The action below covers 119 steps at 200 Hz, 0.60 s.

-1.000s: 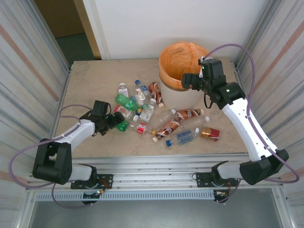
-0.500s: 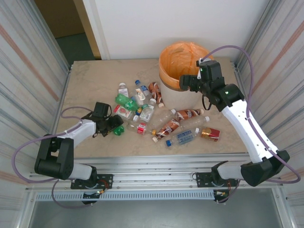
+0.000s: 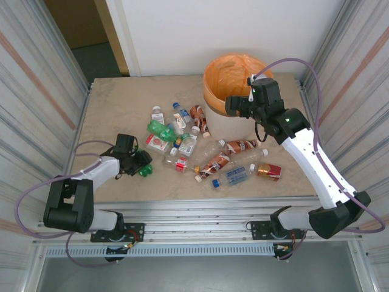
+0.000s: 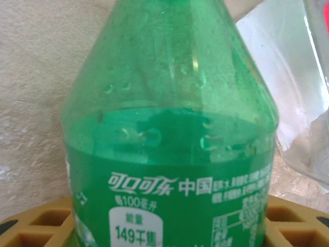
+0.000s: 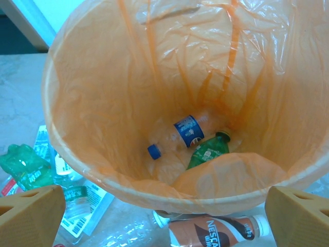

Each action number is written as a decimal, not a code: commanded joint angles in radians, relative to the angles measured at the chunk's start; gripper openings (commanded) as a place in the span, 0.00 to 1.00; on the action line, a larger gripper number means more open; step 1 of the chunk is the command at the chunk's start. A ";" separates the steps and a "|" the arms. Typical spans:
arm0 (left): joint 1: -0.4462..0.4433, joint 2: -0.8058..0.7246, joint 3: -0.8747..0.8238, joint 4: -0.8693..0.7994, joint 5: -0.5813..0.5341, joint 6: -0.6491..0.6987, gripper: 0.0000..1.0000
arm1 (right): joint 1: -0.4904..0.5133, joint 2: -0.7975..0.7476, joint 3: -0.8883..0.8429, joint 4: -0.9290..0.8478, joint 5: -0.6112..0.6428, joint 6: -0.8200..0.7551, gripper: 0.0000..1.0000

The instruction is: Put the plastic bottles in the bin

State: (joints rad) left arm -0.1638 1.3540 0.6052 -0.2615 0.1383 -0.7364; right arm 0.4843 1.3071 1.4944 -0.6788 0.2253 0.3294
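Bottles (image 3: pixel 234 175) are mostly left on the table (image 3: pixel 121 103); two are seen in the bin (image 5: pixel 77 164). A green bottle (image 4: pixel 169 144) is clamped by the left gripper (image 3: pixel 140 165); the right gripper (image 3: pixel 236 104) is spread, empty.

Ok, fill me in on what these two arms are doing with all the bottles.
They are clearing plastic bottles into the bin. The left gripper has a green bottle between its fingers at the near left edge of the pile. The right gripper hangs open over the bin's near rim; inside lie a blue-labelled clear bottle and a small green bottle. Roughly a dozen bottles lie on the table.
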 commanded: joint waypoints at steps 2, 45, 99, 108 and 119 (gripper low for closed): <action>0.012 -0.075 -0.013 -0.040 -0.037 0.026 0.41 | 0.008 -0.006 -0.021 0.032 0.022 0.022 0.98; 0.013 -0.246 0.021 -0.104 -0.069 0.096 0.38 | 0.013 -0.010 -0.033 0.047 0.005 0.038 0.98; 0.010 -0.438 0.086 -0.118 -0.015 0.215 0.29 | 0.026 -0.011 -0.027 0.060 -0.036 0.052 0.98; 0.009 -0.460 0.092 -0.102 0.006 0.227 0.27 | 0.028 -0.013 -0.023 0.063 -0.050 0.057 0.98; 0.003 -0.477 0.107 -0.088 0.038 0.247 0.27 | 0.030 -0.017 -0.025 0.070 -0.066 0.063 0.98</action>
State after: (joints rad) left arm -0.1577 0.9257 0.6662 -0.3649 0.1127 -0.5705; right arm 0.5049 1.3071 1.4677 -0.6430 0.1989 0.3599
